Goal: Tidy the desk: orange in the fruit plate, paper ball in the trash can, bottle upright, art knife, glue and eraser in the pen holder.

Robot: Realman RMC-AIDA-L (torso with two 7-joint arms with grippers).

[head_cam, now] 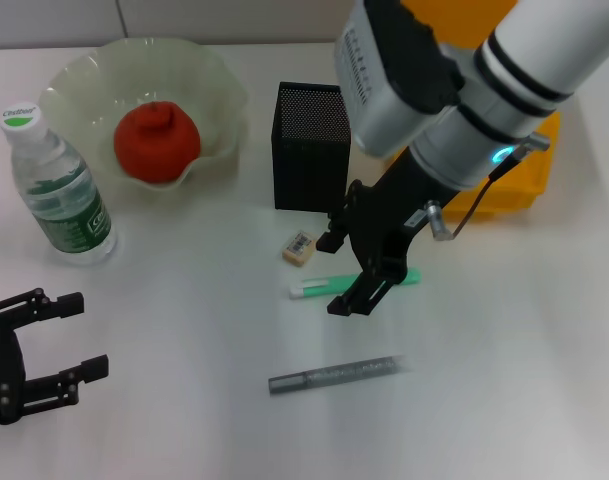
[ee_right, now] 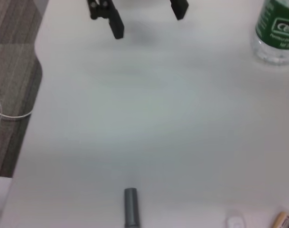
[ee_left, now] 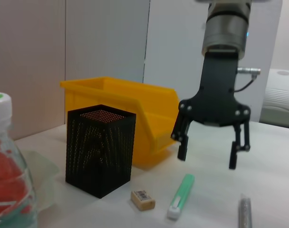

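The orange (head_cam: 156, 142) lies in the pale-green fruit plate (head_cam: 206, 75) at the back left. The bottle (head_cam: 59, 187) stands upright to its left. The black mesh pen holder (head_cam: 311, 145) stands mid-table, with the yellow trash can (head_cam: 519, 180) behind my right arm. The beige eraser (head_cam: 298, 247), a green-and-white pen-shaped tool (head_cam: 319, 288) and a grey stick (head_cam: 334, 374) lie on the table. My right gripper (head_cam: 339, 273) hangs open just above the green tool; the left wrist view shows it (ee_left: 208, 159) empty. My left gripper (head_cam: 84, 335) is open at the front left. The paper ball is out of view.
In the left wrist view the pen holder (ee_left: 100, 149) stands in front of the trash can (ee_left: 125, 109), with the eraser (ee_left: 143, 199), green tool (ee_left: 181, 195) and grey stick (ee_left: 245, 211) in a row before it. The right wrist view shows the table's edge (ee_right: 37, 71) and my left gripper (ee_right: 148, 20).
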